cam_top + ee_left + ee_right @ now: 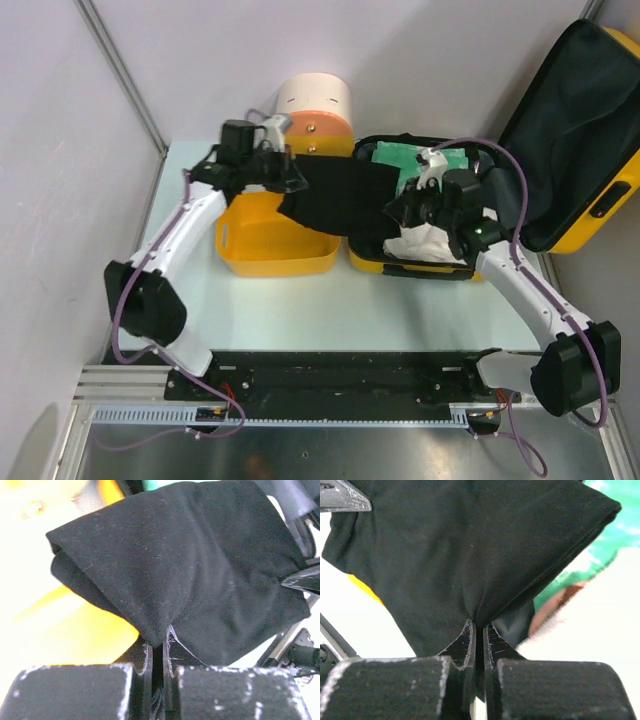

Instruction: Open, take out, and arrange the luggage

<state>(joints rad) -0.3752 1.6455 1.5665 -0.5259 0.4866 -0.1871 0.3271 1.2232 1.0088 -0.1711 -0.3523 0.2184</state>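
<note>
1. Luggage (400, 270): open on the right half of the table (330, 310), base flat, lid (565, 130) swung out to the right and propped up past the table edge, dark lining facing the camera.
2. Base contents: green item (395, 158) at the rear, white item (420, 245) at the front, both partly covered by cloth and right arm.
3. Cloth (340, 195): black, held above the base, spanning from the base's left rim across to the tub's rear right corner.
4. Left gripper (285, 178): jaws closed to a thin slit, pinching a fold of the cloth's left end. Confirmed in the left wrist view, gripper (159, 640), cloth (190, 560) bunched at the fingertips.
5. Right gripper (405, 208): jaws likewise pressed nearly together on the cloth's right end, over the base. Confirmed in the right wrist view, gripper (479, 625), cloth (470, 545), green item (600, 545) behind.
6. Tub (280, 262): yellow, just left of the luggage, bare yellow floor in view, rear part hidden under the left arm.
7. Small chest of drawers: rounded top, cream, orange and yellow, behind the tub, at the table's rear. Contents not visible.
</note>
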